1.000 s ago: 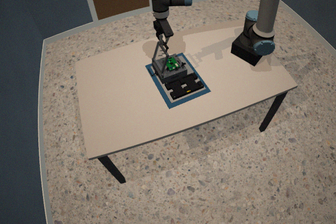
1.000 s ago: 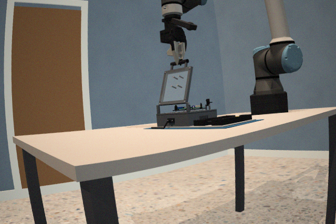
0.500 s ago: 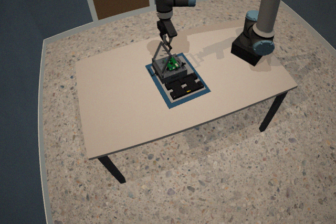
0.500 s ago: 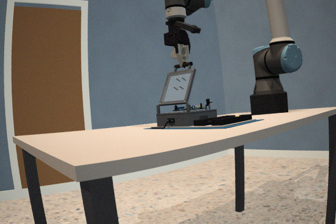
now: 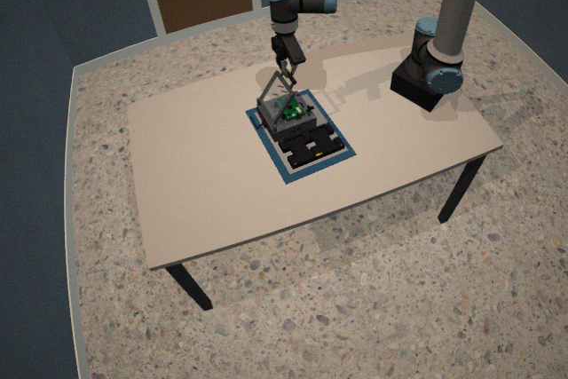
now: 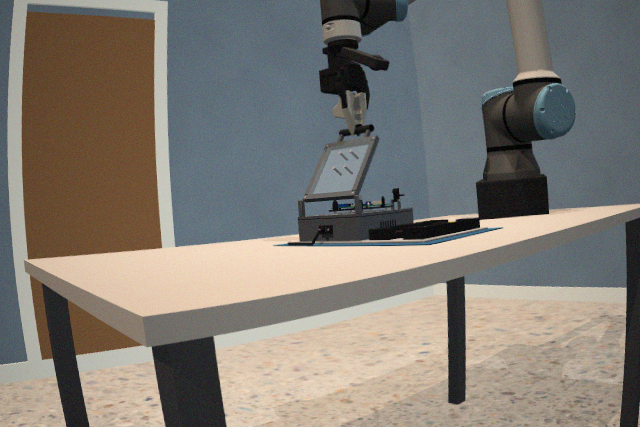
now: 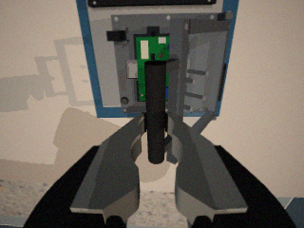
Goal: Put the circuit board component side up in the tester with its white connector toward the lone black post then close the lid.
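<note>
Already the board [image 5: 289,110] has been taken from the tray [image 5: 312,144] and is seen lying in the tester [image 5: 293,125], green face up; whether the pins pass through its holes cannot be told. The lid [image 6: 342,167] remains to be brought down and latched: it stands tilted over the tester, hinged at its lower edge, and is held by its handle [image 7: 157,111], on which the tool [image 6: 353,125] is clamped. In the wrist view the long axis of the board runs away from the camera, along the tester. Its white connector [image 7: 130,69] appears at its left edge there, and the post [image 6: 395,194] is seen at the tester's far end in the exterior view; whether these agree cannot be judged.
</note>
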